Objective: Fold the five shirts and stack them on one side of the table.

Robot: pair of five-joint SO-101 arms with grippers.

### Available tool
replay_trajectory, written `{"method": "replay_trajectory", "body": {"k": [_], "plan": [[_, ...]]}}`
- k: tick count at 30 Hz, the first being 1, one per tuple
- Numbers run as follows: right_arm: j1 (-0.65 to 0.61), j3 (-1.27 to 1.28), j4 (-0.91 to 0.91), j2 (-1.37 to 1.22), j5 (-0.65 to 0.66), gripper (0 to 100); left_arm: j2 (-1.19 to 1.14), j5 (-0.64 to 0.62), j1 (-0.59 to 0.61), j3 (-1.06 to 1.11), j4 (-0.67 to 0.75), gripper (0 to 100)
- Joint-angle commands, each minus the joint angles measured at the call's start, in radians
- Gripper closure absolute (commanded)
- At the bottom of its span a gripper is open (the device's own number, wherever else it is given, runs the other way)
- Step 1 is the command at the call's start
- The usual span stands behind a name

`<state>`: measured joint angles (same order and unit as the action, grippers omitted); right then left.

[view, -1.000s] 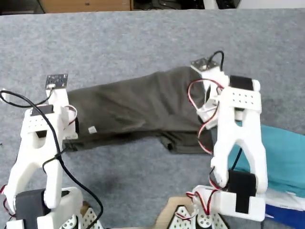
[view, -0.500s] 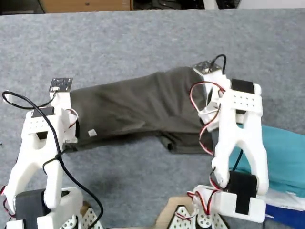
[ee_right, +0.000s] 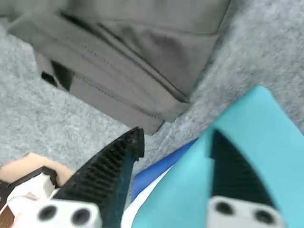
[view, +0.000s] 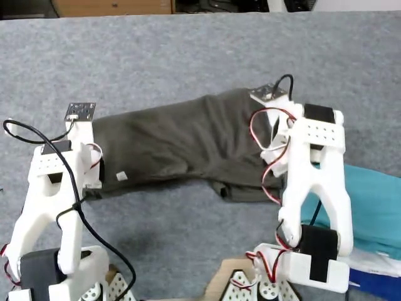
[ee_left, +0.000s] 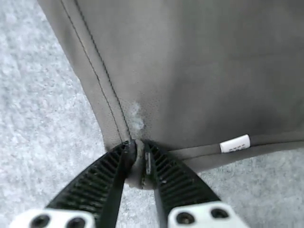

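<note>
A dark olive shirt (view: pixel 182 141) lies spread across the middle of the grey table, with a small white tag (view: pixel 121 177) near its near-left edge. My left gripper (ee_left: pixel 137 149) is shut on the shirt's (ee_left: pixel 190 71) hem corner, at the shirt's left end (view: pixel 94 179) in the high view. My right gripper (ee_right: pixel 175 137) is open with nothing between its fingers. It hovers over the olive shirt's folded near-right edge (ee_right: pixel 128 80) and a teal shirt (ee_right: pixel 247 128). The right arm (view: pixel 313 157) covers the shirt's right end.
The teal shirt (view: pixel 376 207) lies at the right edge on top of white (view: pixel 369 257) and blue (view: pixel 376 279) cloth. A cardboard piece (view: pixel 219 282) sits between the arm bases. Bare grey table (view: pixel 188 56) stretches behind the shirt.
The left arm has drawn the shirt's corner slightly toward the near edge. The right wrist has shifted a little nearer and turned.
</note>
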<state>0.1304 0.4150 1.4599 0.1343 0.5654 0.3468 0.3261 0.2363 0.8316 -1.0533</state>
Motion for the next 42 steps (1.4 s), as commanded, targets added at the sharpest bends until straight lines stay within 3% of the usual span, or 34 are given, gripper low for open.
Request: {"method": "replay_trajectory", "body": {"k": [1,6,11,14,16,20,25,31,36,42], "plan": [[-0.025,-0.061,0.048,0.054,0.008,66.1,0.031,-0.002,0.002,-0.052,-0.087,85],[-0.059,-0.162,0.092,0.054,0.002,72.6,0.031,-0.003,0.006,-0.169,-0.269,70],[-0.085,-0.325,0.181,0.054,-0.032,77.2,0.031,-0.003,0.006,-0.307,-0.351,70],[-0.108,-0.429,0.23,0.051,-0.094,90.6,0.031,-0.003,0.028,-0.382,-0.351,72],[-0.131,-0.484,0.245,0.047,-0.104,99.6,0.031,-0.005,0.052,-0.446,-0.351,80],[-0.174,-0.549,0.249,0.047,-0.135,96.8,0.031,-0.003,0.112,-0.54,-0.351,99],[-0.213,-0.556,0.199,0.045,-0.201,96.8,0.031,-0.003,0.167,-0.552,-0.351,97],[-0.262,-0.562,-0.011,-0.03,-0.327,96.8,0.031,-0.003,0.18,-0.548,-0.354,98],[-0.38,-0.564,-0.137,-0.101,-0.402,96.8,0.031,0.0,0.212,-0.546,-0.356,98],[-0.519,-0.598,-0.189,-0.117,-0.399,96.8,0.031,0.003,0.31,-0.548,-0.351,98]]}}
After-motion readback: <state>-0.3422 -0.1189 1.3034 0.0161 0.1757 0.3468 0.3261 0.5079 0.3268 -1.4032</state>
